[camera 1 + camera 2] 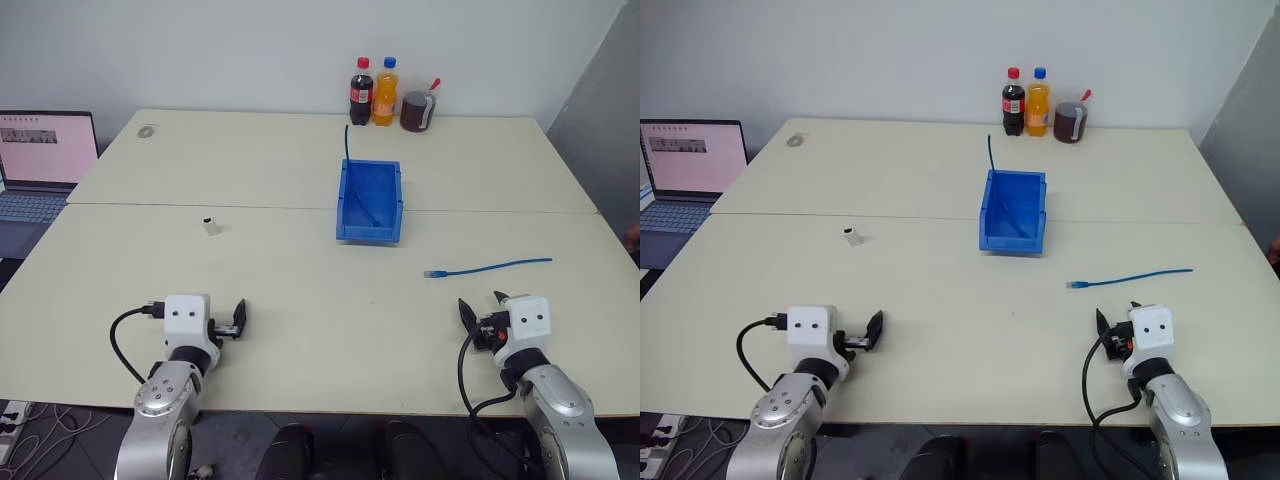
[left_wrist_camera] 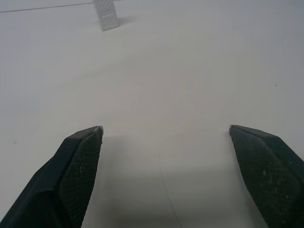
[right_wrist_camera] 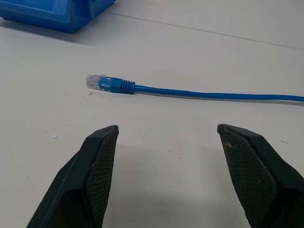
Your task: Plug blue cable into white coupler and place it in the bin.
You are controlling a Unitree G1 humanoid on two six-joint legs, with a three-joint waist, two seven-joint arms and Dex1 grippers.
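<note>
The blue cable (image 1: 490, 267) is lying loose on the worktop (image 1: 300, 300), its pale plug pointing toward the middle, just ahead of the right pincer (image 1: 482, 306); the white coupler (image 1: 211, 227) is standing alone well off to the left, ahead of the left pincer (image 1: 238, 318); the bin (image 1: 369, 202) is sitting between them and farther back, with another thin blue cable poking up from inside it over its rear wall; so nothing is joined yet, and I judge the whole job is still lying ahead: picking up plug and coupler, mating them, and dropping the pair in the bin. Both pincers are hovering wide apart and holding nothing, near the front edge of the worktop; the stretch between them and the bin is offering plenty of room for bringing the two parts together; the bottles (image 1: 373, 95) and mug (image 1: 417, 111) are standing at the far edge, and a laptop (image 1: 40, 165) is sitting off to the left, all well apart from the working area.
</note>
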